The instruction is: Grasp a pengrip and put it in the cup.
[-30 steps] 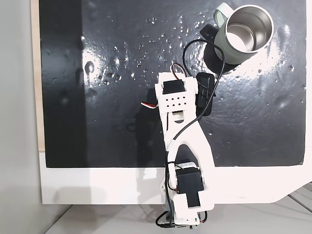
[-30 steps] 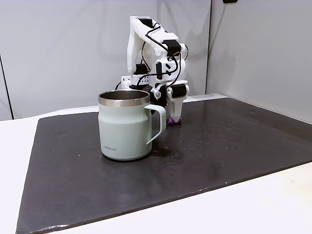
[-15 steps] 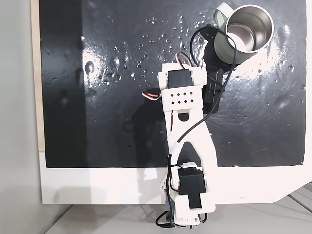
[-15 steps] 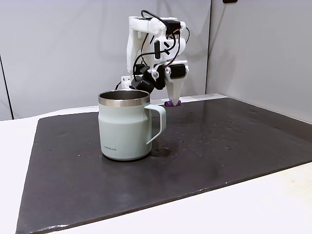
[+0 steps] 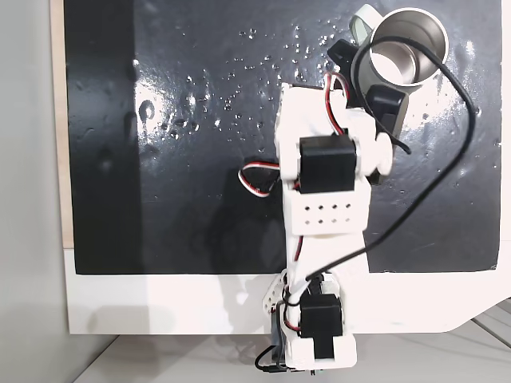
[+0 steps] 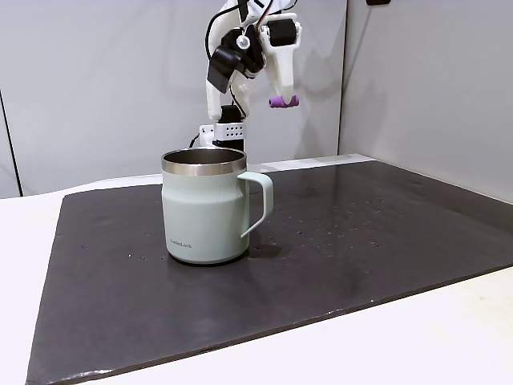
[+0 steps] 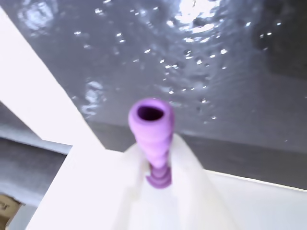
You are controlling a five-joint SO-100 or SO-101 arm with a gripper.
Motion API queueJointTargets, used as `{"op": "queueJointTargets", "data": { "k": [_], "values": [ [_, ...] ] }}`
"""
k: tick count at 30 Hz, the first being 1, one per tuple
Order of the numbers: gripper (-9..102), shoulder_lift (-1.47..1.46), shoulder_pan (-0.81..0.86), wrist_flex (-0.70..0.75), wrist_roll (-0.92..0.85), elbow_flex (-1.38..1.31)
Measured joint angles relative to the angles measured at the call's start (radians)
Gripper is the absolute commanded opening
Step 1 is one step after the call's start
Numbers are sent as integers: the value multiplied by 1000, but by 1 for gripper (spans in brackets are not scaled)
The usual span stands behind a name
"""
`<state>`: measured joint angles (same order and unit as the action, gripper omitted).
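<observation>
In a fixed view from the side, the pale grey-green cup (image 6: 204,210) stands on the dark mat with its handle to the right. My gripper (image 6: 281,96) hangs high above the mat, shut on the purple pengrip (image 6: 282,102), which sits well above the cup's rim and a little right of its mouth. The wrist view has the ribbed pengrip (image 7: 152,125) pinched between my white fingers (image 7: 189,175), its open end facing the camera. From above, the cup (image 5: 409,44) shows its shiny steel inside at the top right, and the arm reaches up next to it.
A black wet-looking mat (image 5: 160,120) covers most of the white table (image 5: 160,307). The arm's white links (image 5: 323,183) and a black cable (image 5: 447,152) loop over the mat right of centre. Grey walls (image 6: 104,72) stand behind the table.
The gripper rose from the mat with the pengrip in it, climbing well above the cup's rim. Seen from above, the arm stretched toward the cup.
</observation>
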<state>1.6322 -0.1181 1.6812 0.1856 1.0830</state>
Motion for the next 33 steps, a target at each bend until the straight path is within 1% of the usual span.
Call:
{"op": "queueJointTargets", "data": {
  "k": [9,15,19,22,26,33],
  "values": [
    [0,94,26,0,-8,-37],
    [0,95,167,0,-86,-44],
    [0,46,295,0,-156,-161],
    [0,-17,367,-2,-178,-238],
    [0,-87,396,-46,-181,-293],
    [0,-224,416,-187,-181,-334]
  ]
}}
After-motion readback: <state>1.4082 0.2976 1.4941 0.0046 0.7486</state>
